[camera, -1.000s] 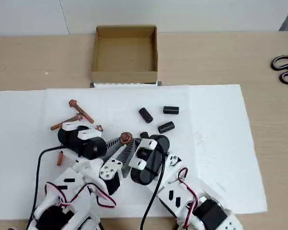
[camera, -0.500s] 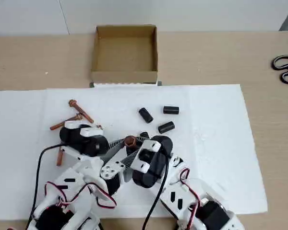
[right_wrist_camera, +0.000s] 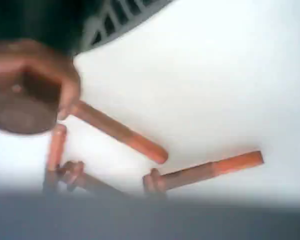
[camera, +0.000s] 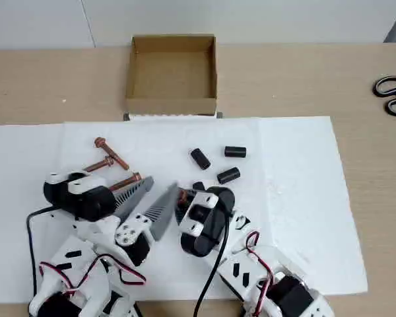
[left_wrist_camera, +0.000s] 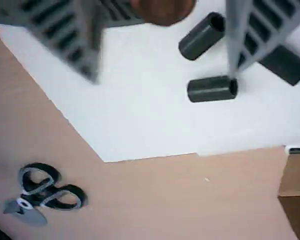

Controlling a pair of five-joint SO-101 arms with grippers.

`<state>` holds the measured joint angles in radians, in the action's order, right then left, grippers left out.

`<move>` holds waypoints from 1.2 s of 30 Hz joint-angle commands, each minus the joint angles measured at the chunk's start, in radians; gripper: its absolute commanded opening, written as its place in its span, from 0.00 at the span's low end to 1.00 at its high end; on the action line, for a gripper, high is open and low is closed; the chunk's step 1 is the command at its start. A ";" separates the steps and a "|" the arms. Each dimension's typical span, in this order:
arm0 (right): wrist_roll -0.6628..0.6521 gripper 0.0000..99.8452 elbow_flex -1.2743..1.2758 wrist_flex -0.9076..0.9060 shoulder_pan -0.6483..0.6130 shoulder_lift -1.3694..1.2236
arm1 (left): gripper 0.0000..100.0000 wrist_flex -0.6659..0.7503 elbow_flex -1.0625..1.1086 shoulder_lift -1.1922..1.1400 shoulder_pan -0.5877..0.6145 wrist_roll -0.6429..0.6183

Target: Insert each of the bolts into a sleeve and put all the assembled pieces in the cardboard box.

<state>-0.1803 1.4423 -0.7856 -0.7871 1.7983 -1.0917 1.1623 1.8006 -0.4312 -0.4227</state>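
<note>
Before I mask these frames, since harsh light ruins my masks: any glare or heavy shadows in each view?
High view: even light, no glare on the white paper, faint shadows by the sleeves. Left wrist view: soft shadows under the sleeves. Right wrist view: the held bolt sits in shade; loose bolts cast pale shadows.

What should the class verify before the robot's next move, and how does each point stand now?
1. Left gripper open: ok.
2. Bolt at the right gripper fully seated in a sleeve: cannot tell.
3. Cardboard box open and unblocked: ok.
4. Four loose sleeves lying on the paper: ok.
5. Loose bolts lying on the paper: ok.
</note>
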 commanded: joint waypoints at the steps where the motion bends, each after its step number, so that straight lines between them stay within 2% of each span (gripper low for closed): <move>1: 0.000 0.00 -0.011 0.025 0.054 0.012 | 0.00 -0.003 -0.036 -0.003 0.038 0.003; 6: 0.012 0.00 -0.012 0.024 0.159 0.013 | 0.01 -0.008 0.024 -0.003 0.173 0.031; 10: 0.110 0.00 -0.015 0.022 0.274 0.013 | 0.01 0.003 0.163 -0.002 0.316 0.170; 14: 0.216 0.00 -0.012 0.002 0.400 0.002 | 0.01 0.041 0.295 -0.002 0.399 0.235; 19: 0.302 0.00 -0.080 -0.125 0.492 0.001 | 0.01 0.112 0.429 -0.002 0.407 0.354; 24: 0.338 0.00 -0.215 -0.200 0.495 -0.050 | 0.01 0.147 0.493 -0.002 0.408 0.391; 28: 0.345 0.00 -0.344 -0.193 0.496 -0.243 | 0.01 0.153 0.499 -0.002 0.410 0.390; 36: 0.339 0.00 -0.697 -0.077 0.499 -0.808 | 0.01 0.155 0.495 -0.002 0.410 0.390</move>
<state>0.1542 0.9114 -0.9160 -0.3007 1.1861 -0.9613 1.6640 1.7914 -0.0245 -0.0391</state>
